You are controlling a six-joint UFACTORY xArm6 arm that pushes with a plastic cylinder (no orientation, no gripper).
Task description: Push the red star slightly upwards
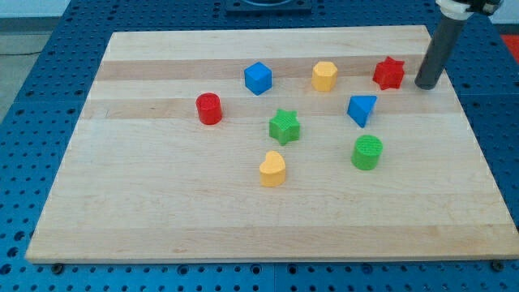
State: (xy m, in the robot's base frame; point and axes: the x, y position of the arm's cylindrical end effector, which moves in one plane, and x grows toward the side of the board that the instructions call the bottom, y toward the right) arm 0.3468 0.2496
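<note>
Yellow heart block (pixel 272 169) sits nearest on the desk (pixel 162 219). Red star (pixel 389 73) lies at the view's upper right, my tip (pixel 426 83) just right of it, apart. No gripper fitted, so no grasp state.

eight blocks are counted on the board (pixel 162 211): two red, two blue, two green, two yellow.

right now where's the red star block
The red star block sits near the wooden board's top right, right of the yellow hexagonal block, with my tip just to its right.
</note>
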